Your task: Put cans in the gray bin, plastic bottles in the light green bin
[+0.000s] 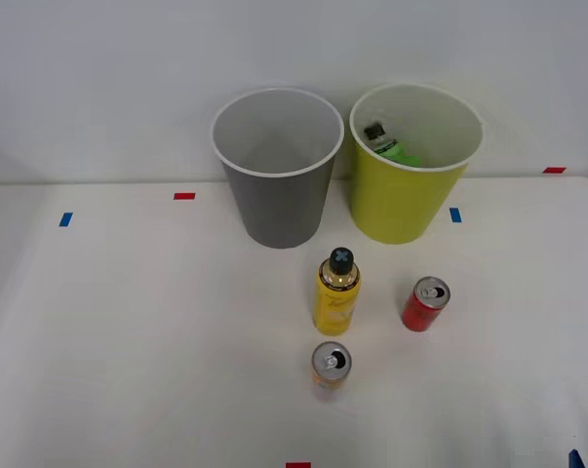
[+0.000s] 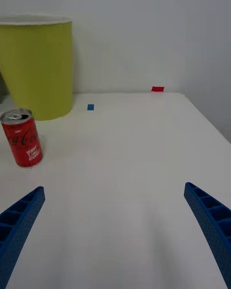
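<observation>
The gray bin (image 1: 279, 200) and the light green bin (image 1: 401, 205) stand side by side at the back of the white table. A green plastic bottle (image 1: 391, 146) lies inside the light green bin. In front of the bins, a yellow plastic bottle (image 1: 336, 297) with a dark cap stands upright. A red can (image 1: 425, 305) stands to its right and an orange-yellow can (image 1: 330, 367) nearer the front. My right gripper (image 2: 114, 188) is open and empty, low over the table. The red can (image 2: 21, 138) and the light green bin (image 2: 41, 67) are ahead of it, off to one side.
Small red tape marks (image 1: 184, 196) and blue tape marks (image 1: 455, 214) dot the table. A white wall rises right behind the bins. The table's right edge (image 2: 207, 120) runs close beside the gripper.
</observation>
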`<act>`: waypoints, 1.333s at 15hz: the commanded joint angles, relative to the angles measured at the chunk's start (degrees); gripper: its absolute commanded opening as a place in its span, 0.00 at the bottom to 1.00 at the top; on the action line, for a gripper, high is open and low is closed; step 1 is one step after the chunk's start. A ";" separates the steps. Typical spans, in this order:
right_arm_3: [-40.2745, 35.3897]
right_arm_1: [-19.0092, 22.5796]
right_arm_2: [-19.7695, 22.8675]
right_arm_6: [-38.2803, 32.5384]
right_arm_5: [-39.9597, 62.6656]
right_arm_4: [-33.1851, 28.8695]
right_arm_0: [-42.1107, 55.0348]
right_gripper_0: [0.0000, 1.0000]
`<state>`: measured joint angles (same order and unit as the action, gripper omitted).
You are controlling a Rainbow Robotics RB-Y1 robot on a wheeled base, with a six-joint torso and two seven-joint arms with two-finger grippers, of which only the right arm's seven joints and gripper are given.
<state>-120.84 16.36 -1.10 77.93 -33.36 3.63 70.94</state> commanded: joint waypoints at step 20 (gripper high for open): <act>20.12 -11.61 12.26 -31.26 -31.60 -27.45 -0.01 1.00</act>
<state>-101.04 5.15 11.29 46.69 -64.57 -23.55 70.89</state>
